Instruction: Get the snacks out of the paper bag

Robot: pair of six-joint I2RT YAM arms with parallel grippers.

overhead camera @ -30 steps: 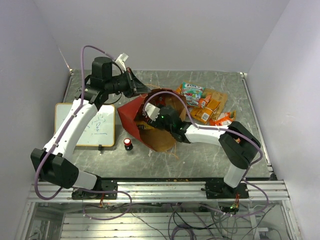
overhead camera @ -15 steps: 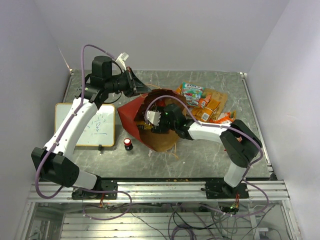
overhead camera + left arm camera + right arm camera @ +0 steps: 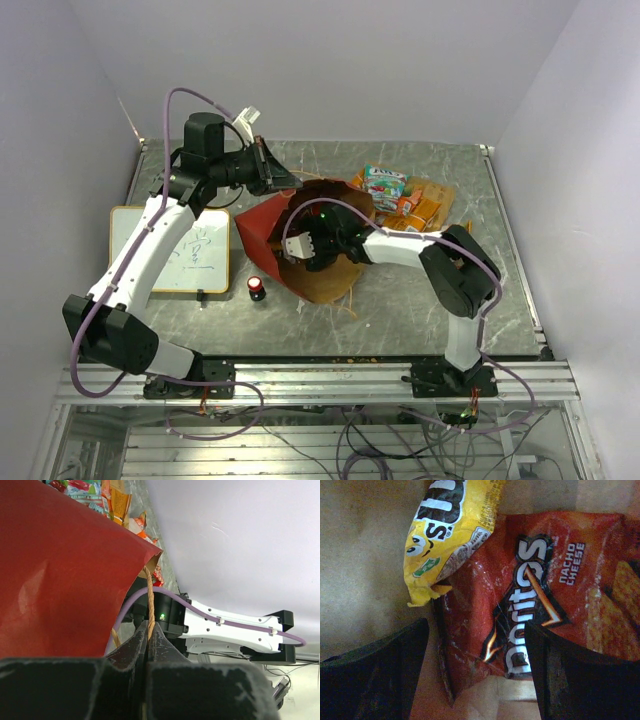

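The paper bag (image 3: 262, 226), red outside and brown inside, lies on its side with its mouth (image 3: 322, 280) facing the near edge. My left gripper (image 3: 276, 179) is shut on the bag's twisted cord handle (image 3: 150, 597) and holds that edge up; in the left wrist view the gripper (image 3: 148, 636) pinches the cord beside the red wall (image 3: 60, 570). My right gripper (image 3: 305, 252) is inside the bag. It stands open (image 3: 477, 675) over a red Doritos bag (image 3: 545, 595), with a yellow M&M's packet (image 3: 447, 530) just beyond. Other snacks (image 3: 405, 205) lie piled on the table to the right.
A white board (image 3: 185, 250) with writing lies left of the bag. A small red-and-black cylinder (image 3: 257, 289) stands just in front of it. The right forearm (image 3: 225, 627) spans the bag's mouth. Walls close in the table's back and sides.
My right gripper has pushed left and deeper into the bag, and its jaws have spread wider. The left gripper still holds the handle in place.
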